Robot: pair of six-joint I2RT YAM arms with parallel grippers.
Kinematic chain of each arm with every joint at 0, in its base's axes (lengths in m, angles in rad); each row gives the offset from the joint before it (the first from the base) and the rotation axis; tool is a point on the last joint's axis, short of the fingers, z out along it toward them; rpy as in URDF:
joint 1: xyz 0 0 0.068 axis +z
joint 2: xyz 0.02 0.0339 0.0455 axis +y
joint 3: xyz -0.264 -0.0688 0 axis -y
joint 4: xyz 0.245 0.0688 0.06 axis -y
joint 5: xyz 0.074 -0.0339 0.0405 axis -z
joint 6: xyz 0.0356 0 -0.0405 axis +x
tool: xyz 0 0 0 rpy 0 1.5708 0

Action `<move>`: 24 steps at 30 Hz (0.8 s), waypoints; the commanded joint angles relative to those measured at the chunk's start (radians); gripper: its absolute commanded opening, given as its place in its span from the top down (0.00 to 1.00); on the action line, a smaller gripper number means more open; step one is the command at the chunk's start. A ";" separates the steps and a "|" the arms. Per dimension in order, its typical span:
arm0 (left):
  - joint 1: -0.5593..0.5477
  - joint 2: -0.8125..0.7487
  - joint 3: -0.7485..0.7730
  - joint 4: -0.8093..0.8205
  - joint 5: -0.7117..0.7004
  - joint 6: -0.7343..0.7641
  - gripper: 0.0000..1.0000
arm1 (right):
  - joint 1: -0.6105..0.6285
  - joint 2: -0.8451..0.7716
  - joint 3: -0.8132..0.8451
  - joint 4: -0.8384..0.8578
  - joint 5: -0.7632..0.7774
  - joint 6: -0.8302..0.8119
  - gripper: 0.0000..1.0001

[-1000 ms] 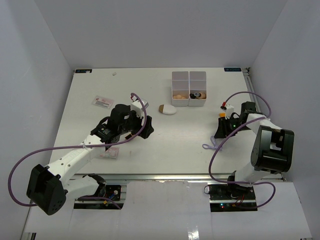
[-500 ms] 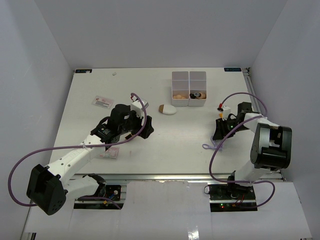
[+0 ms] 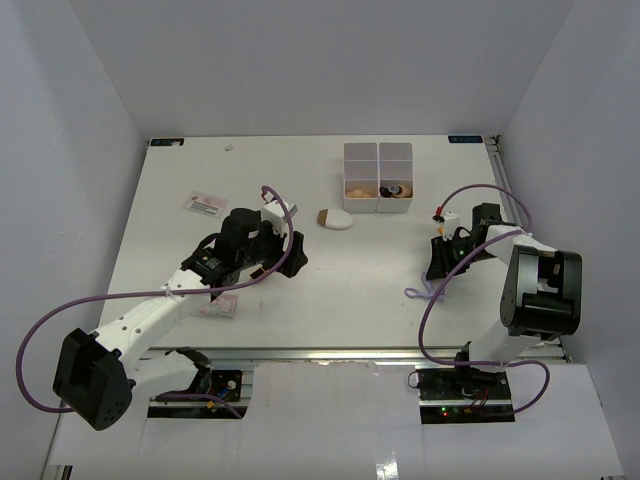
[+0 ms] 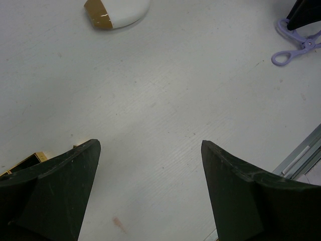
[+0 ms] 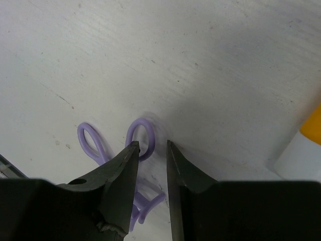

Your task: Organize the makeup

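The purple loop point(image 5: 142, 135) lies on the white table, also seen from above point(image 3: 418, 292) and in the left wrist view point(image 4: 296, 45). My right gripper point(image 5: 152, 145) is low over it with its jaws a narrow gap apart; one ring's edge lies between the tips, not clamped. From above this gripper point(image 3: 437, 270) is right of centre. An orange-white bottle point(image 5: 307, 145) stands just behind it. The white oval piece with a brown tip point(image 3: 336, 219) point(image 4: 118, 11) lies left of the box. My left gripper point(image 4: 149, 145) point(image 3: 292, 260) is open and empty over bare table.
The white compartment box point(image 3: 378, 178) stands at the back centre, holding tan sponges point(image 3: 358, 190) and a dark tube point(image 3: 396, 188). A printed card point(image 3: 205, 203) lies at the left, another point(image 3: 218, 308) under the left arm. The table's front rail point(image 4: 301, 158) is near.
My right gripper has shifted slightly left and toward the purple loop. The left arm has not moved.
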 commanded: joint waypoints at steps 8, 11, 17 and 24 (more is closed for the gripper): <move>0.001 -0.015 0.011 0.015 0.003 0.008 0.08 | 0.015 0.025 0.023 0.000 -0.018 0.007 0.68; 0.001 -0.014 0.011 0.015 0.005 0.008 0.08 | 0.015 0.026 0.025 -0.003 -0.024 0.006 0.69; 0.001 -0.014 0.010 0.015 0.003 0.008 0.08 | 0.015 0.033 0.030 -0.010 -0.039 0.004 0.72; 0.001 -0.010 0.010 0.014 0.005 0.008 0.08 | 0.015 0.032 0.039 -0.024 -0.067 -0.002 0.74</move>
